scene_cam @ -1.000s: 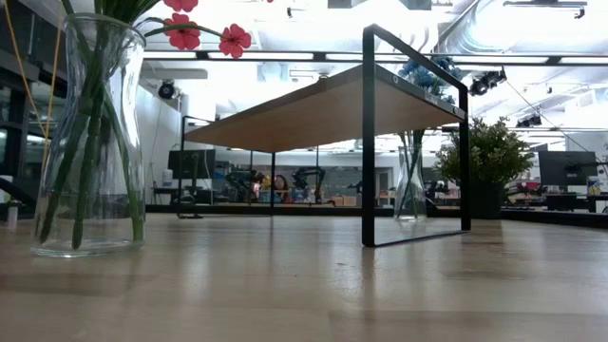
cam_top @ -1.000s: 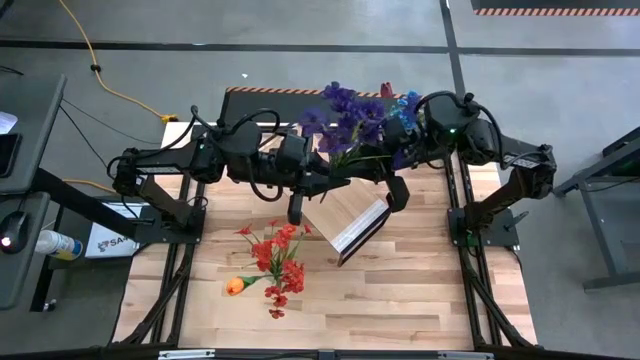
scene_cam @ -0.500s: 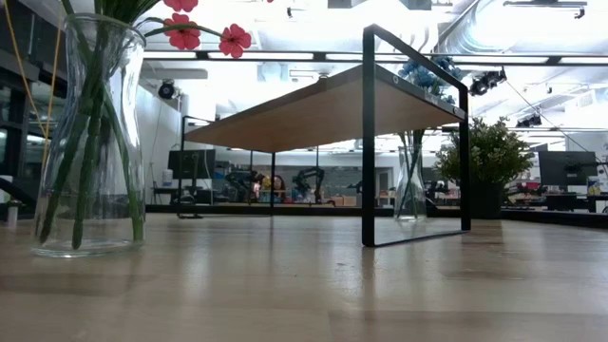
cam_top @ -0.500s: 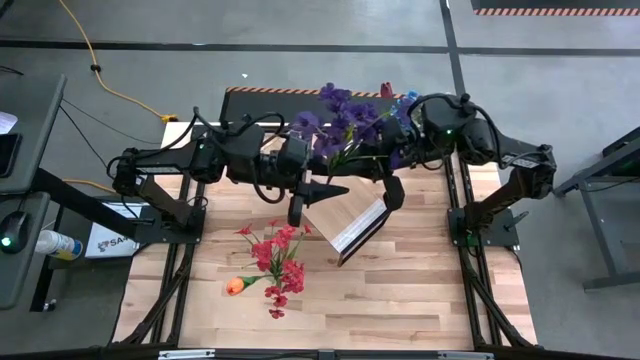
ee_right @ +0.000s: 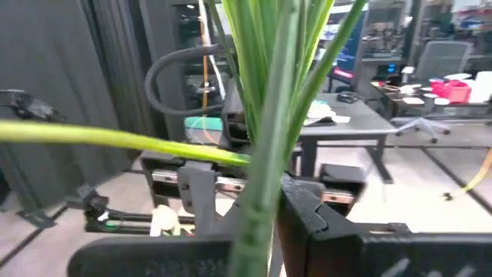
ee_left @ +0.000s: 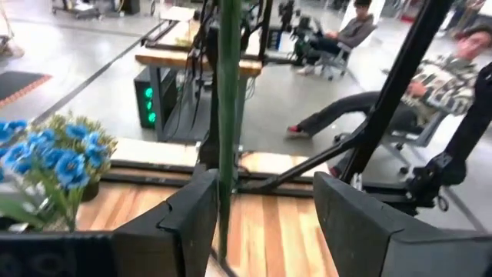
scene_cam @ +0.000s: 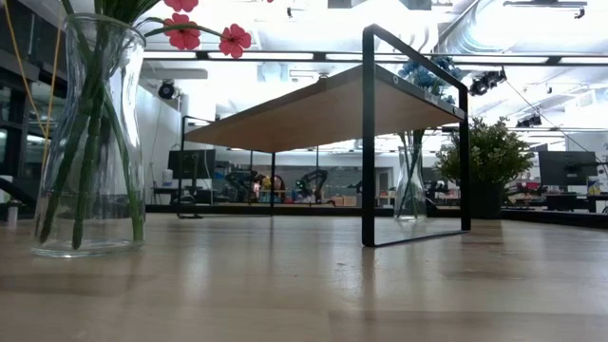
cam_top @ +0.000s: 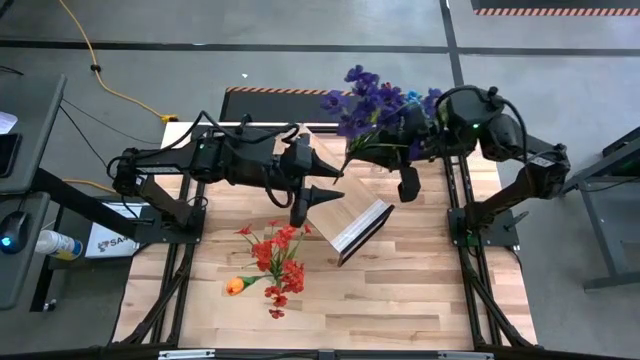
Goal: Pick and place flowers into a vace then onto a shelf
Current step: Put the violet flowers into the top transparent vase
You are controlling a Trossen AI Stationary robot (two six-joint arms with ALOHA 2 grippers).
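From above, the left hand [cam_top: 318, 186] stood spread beside the light-wood, dark-framed shelf [cam_top: 362, 225], holding nothing; the right hand [cam_top: 372, 148], pinched on thin green stalks, carried purple flowers [cam_top: 372, 98], now shifted rightward. The low view showed a clear glass vase [scene_cam: 87, 133] of red blooms on the bench [scene_cam: 304, 285]. The left wrist view showed one green stalk [ee_left: 228, 115] between parted fingers [ee_left: 350, 215].

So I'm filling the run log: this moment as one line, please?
left hand: open, over shelf | right hand: shut on purple flowers | red flowers: in vase on table
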